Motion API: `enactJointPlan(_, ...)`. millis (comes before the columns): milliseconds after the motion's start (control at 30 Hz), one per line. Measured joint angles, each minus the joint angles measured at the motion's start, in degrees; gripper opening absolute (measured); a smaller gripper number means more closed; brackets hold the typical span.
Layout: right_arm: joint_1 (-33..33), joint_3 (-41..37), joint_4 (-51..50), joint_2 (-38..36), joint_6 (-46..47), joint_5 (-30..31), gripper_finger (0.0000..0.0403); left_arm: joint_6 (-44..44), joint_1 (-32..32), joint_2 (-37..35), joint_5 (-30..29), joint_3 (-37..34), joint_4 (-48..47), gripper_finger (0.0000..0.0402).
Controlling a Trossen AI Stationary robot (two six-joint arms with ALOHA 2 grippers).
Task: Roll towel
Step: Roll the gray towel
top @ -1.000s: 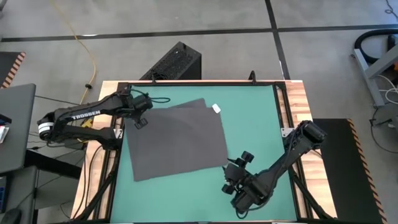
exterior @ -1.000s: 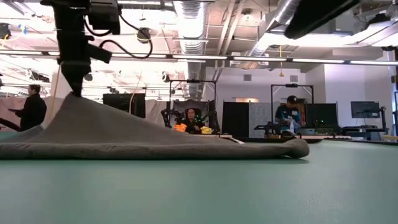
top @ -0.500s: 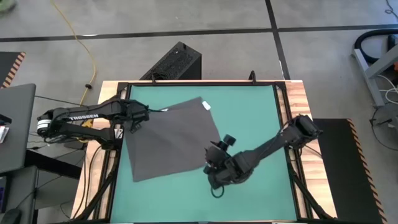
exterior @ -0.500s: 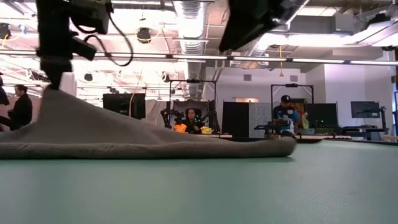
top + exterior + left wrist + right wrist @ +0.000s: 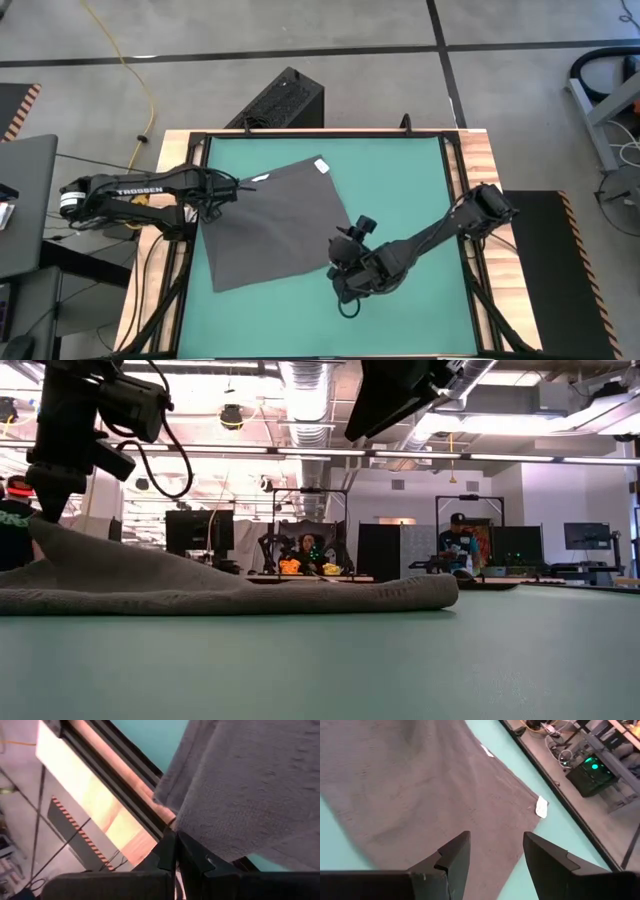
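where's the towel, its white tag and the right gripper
towel (image 5: 280,225), high view, middle of the cloth
tag (image 5: 541,807), right wrist view, middle of the label
right gripper (image 5: 494,851), right wrist view, between its open fingers

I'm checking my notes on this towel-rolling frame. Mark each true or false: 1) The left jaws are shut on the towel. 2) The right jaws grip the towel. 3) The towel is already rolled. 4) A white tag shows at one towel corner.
1) True: the left gripper pinches the towel at its edge, lifting it.
2) False: the right gripper is open above the towel's corner, holding nothing.
3) False: it lies mostly flat on the green mat.
4) True: the white tag.
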Motion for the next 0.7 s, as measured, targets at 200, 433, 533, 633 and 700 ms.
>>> enactJointPlan(200, -4.50, -0.02, 0.73, 0.00, -12.69, 3.97, 0.0207, -1.28, 0.00, 0.00, -0.55, 0.00, -0.28, 0.0000)
enactJointPlan(433, -20.31, -0.72, 12.66, 0.00, -32.93, -15.64, 0.0213, -2.09, 0.00, 0.00, 0.71, 0.00, -0.75, 0.0000)
enactJointPlan(533, -27.47, -2.48, 16.15, -0.37, -36.50, -17.62, 0.0212, -2.57, 0.00, 0.00, 0.47, 0.00, -1.02, 0.0000)
enactJointPlan(633, -34.82, -3.64, 18.49, -0.79, -36.01, -26.66, 0.0211, -3.84, 0.00, 0.00, -0.16, 0.00, -1.45, 0.0000)
enactJointPlan(700, -39.03, -4.24, 19.91, 0.10, -42.24, -36.60, 0.0211, -4.56, 0.00, 0.00, -0.62, 0.11, -1.83, 0.0000)
